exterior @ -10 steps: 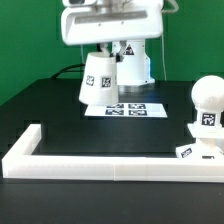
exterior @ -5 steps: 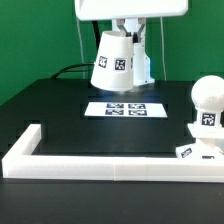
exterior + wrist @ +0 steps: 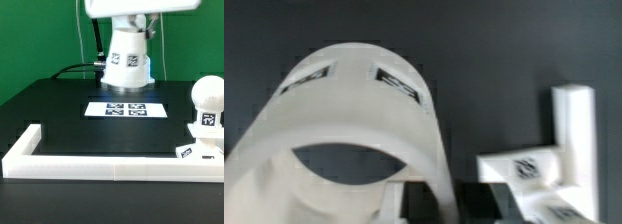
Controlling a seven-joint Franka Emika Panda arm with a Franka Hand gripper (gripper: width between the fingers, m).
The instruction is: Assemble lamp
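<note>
Nearest you in the exterior view, the white bars edge the black table: smooth, square-section rails meeting in an L at about 8 o'clock. At 4 o'clock, just behind the front bar, you have the flat square base, white plastic with black-and-white square tags on its edge. The rounded bulb stands upright on it, a glossy ball on a short neck that also carries a tag.

Further back, near the picture's middle, the marker board lies flat on the matte table, a thin white strip with printed tags.

Furthest, at 12 o'clock, the shade hangs in the air above and behind the marker board, well apart from the base and bulb. You see a tapered white cone, narrow end up, wide end down, tags on its side. The arm's white body sits over it.

In the wrist view the shade fills much of the picture's left half, smooth and pale, its open mouth showing a pale hollow interior with the dark table seen through it. The base and a bar show beyond it.

You can see the claw's fingers at the shade's top in the exterior view, nearly shut and closed on it; the shade is off the table beneath the arm.
</note>
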